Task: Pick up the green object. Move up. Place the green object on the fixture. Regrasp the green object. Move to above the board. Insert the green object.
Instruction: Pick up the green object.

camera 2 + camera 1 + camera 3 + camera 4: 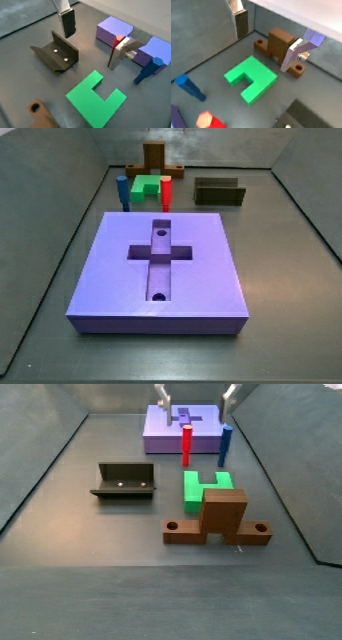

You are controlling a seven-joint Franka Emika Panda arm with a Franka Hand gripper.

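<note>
- end effector hangs above the floor with jaws spread wide and nothing between the fingers; looks staged for the first pick
- green object lies flat on the floor, notch open to one side, so its outer flanks are free for a straddle grasp
- it sits just beside the brown T-shaped piece, with the red peg and blue peg near
- fixture is well apart and unoccupied, ready for the regrasp
- board cross slot is vacant
</note>
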